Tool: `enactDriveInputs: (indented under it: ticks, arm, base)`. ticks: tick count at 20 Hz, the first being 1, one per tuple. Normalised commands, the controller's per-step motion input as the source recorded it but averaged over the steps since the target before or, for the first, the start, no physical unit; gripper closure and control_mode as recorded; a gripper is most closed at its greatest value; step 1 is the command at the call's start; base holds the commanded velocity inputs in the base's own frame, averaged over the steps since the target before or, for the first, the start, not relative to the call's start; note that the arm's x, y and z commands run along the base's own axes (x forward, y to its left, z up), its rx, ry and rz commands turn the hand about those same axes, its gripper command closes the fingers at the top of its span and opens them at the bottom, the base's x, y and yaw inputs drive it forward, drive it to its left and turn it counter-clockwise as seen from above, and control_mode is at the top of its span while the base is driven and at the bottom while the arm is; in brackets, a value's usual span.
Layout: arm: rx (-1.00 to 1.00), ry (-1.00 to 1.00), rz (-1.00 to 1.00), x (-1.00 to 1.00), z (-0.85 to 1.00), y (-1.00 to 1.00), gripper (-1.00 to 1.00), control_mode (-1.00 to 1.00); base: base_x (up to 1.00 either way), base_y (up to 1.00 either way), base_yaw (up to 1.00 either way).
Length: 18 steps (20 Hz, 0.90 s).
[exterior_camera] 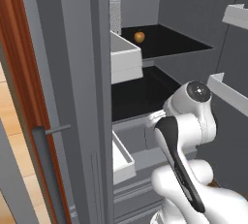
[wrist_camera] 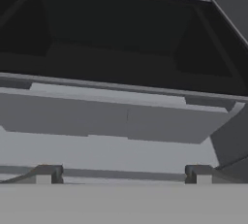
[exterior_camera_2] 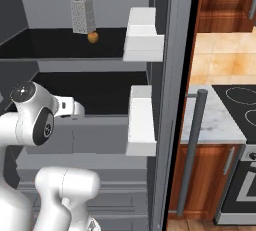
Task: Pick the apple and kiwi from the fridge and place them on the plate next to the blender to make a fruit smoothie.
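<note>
Fridge (exterior_camera: 87, 72) open. Apple (exterior_camera: 139, 36) sits on the upper black shelf (exterior_camera: 169, 43), beside a grater (exterior_camera_2: 82, 11). Gripper (wrist_camera: 121, 174) spread wide, empty, facing the lower shelf.

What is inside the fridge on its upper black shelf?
On the upper shelf of the fridge sits the apple, beside a metal grater. A white door bin hides part of the shelf in the left base view; no kiwi is visible there.
</note>
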Motion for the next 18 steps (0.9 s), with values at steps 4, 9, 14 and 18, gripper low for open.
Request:
enactDriveInputs:
  ticks: [4, 9, 14, 18]
  arm:
    - [0.00, -0.06, -0.05, 0.12, 0.53, 0.00, -1.00, -1.00]
    - [0.04, -0.16, -0.05, -0.19, 0.90, -0.14, -1.00, -1.00]
    - [0.13, -0.10, -0.03, -0.36, 1.00, -0.28, -1.00, -1.00]
    - [0.09, -0.01, 0.00, 0.01, 1.00, 0.00, -1.00, -1.00]
  base:
    - [0.00, 0.00, 0.00]
    - [0.00, 0.00, 0.00]
    - [0.00, 0.00, 0.00]
    - [0.00, 0.00, 0.00]
